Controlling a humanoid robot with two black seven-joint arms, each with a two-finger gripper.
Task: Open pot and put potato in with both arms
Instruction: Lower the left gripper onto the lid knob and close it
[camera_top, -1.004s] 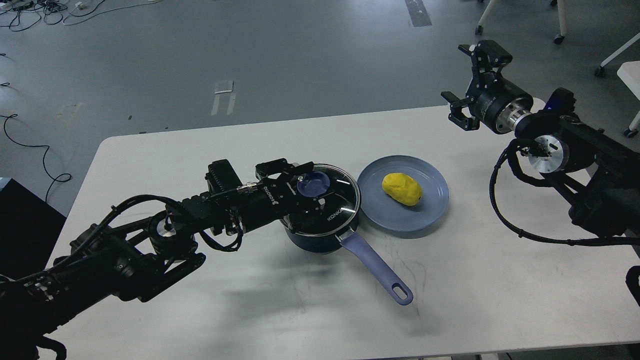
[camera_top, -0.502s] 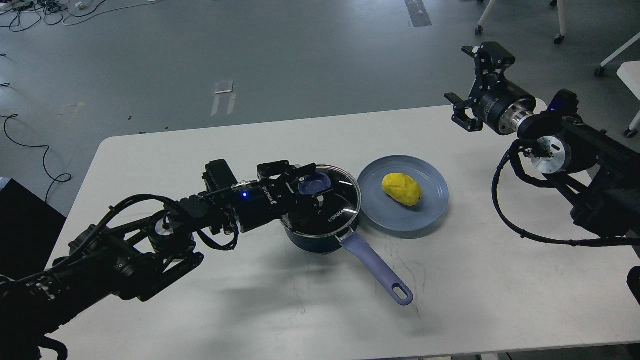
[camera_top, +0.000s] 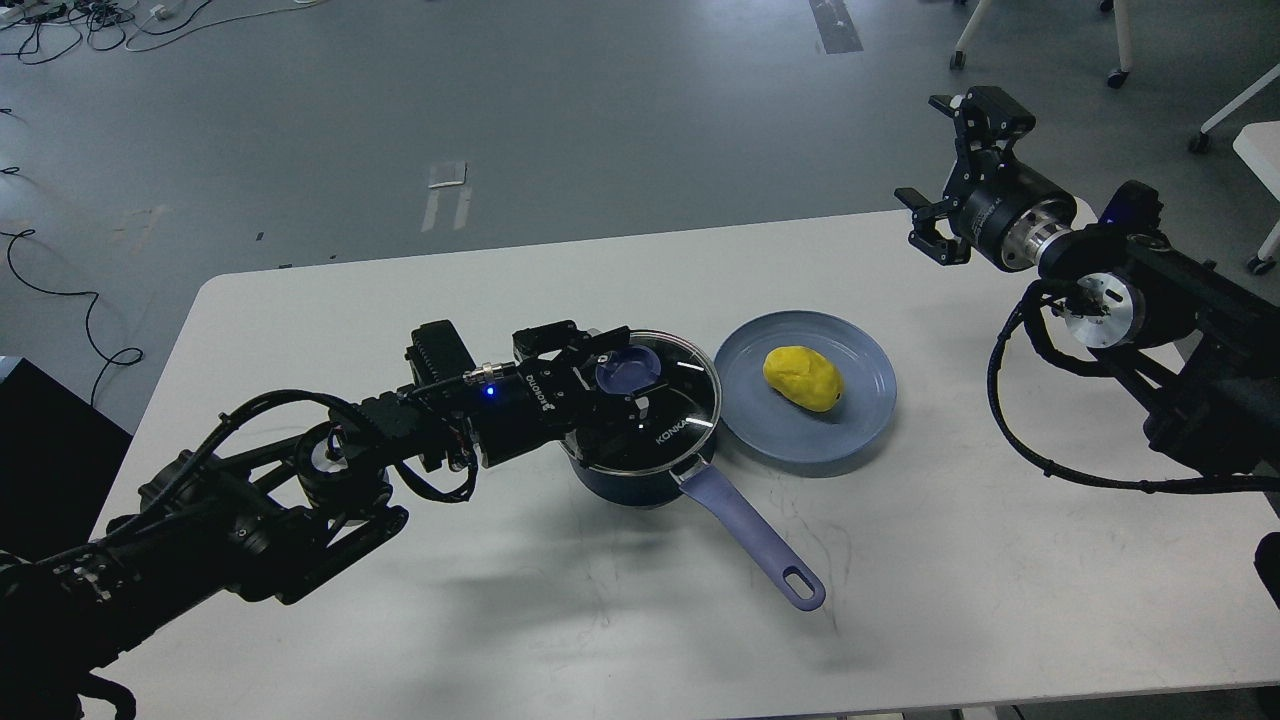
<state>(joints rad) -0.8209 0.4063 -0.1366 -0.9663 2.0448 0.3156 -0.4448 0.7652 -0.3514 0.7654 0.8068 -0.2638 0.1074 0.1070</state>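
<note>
One white surface (camera_top: 1000, 600) carries one dark pot (camera_top: 640, 478), its glass lid (camera_top: 690, 395) on. Right of the pot, one blue plate (camera_top: 850, 420) holds one potato (camera_top: 802, 378). Left gripper (camera_top: 625, 378) fingers straddle the lid knob (camera_top: 627, 370); actual contact is unclear. Right gripper (camera_top: 945, 165) fingers are spread, empty, beyond the plate.

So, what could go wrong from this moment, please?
The left gripper sits around the lid knob; a shallow hold could let the glass lid slip on lifting. The plate lies close beside the pot, so a swinging lid might hit it or the potato.
</note>
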